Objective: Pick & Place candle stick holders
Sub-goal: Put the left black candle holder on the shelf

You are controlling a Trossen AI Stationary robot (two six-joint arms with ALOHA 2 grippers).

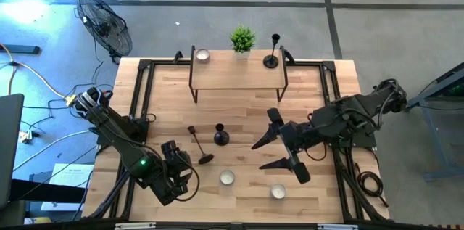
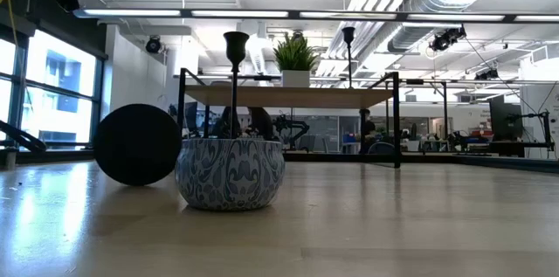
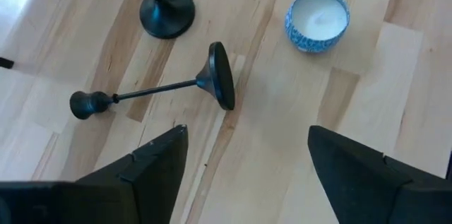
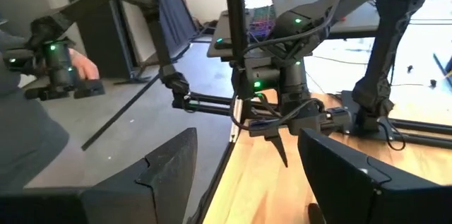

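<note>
One black candle stick holder lies on its side on the wooden table, resting on its base rim and its cup. My left gripper hovers open just near of it, touching nothing. A second holder stands upright on its base close beyond. A third stands on the raised shelf at the back. My right gripper hangs open over the table's right middle, fingers pointing left, with nothing between them.
Two tealights in patterned cups sit near the front edge. On the shelf stand another tealight and a green potted plant. A person's hand shows beyond the table. Bare wood lies right of the shelf.
</note>
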